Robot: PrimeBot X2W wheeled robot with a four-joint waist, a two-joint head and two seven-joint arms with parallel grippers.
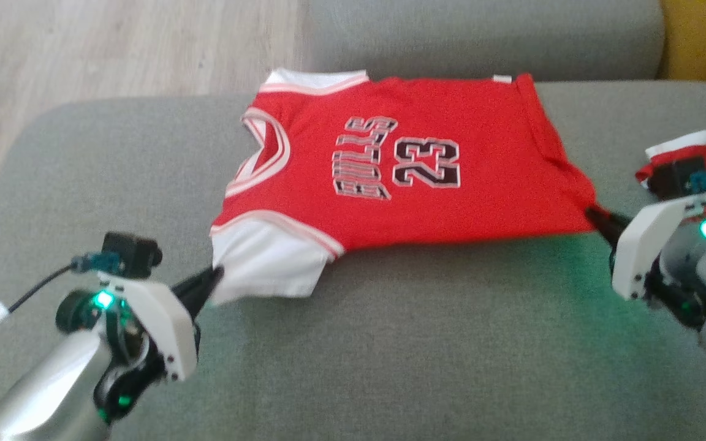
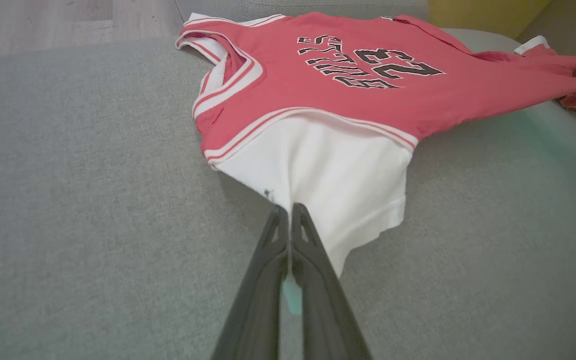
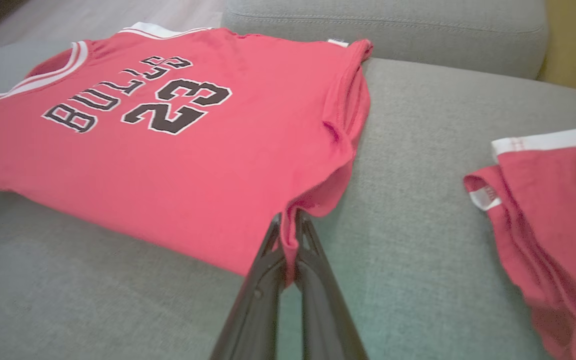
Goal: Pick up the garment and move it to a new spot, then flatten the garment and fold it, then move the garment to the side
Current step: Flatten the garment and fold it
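both pincers pinch the red jersey (image 1: 402, 165) on the sofa (image 1: 390, 343).

Grey sofa seat (image 1: 390, 343), pale wood floor (image 1: 114, 49), yellow surface (image 1: 702, 37), second red-and-white cloth (image 3: 558, 210) lying on the seat.

Grey sofa (image 1: 390, 343), pale wooden floor (image 1: 114, 43)

garment (image 1: 402, 184): soft cloth, matt, fine knit; white sleeve panel of the same cloth. The lettering looks like a flat print, a touch smoother.
sofa (image 1: 390, 355): grey woven fabric, matt, faintly rough.
floor (image 1: 114, 43), far left: pale wood planks, low sheen.
left gripper (image 1: 215, 274), right gripper (image 1: 593, 215): dark matt fingers, probably plastic; white housings smooth, semi-gloss plastic.
left forearm (image 1: 40, 392): silvery, metallic sheen.
second garment (image 3: 558, 210), right: matt red and white cloth.
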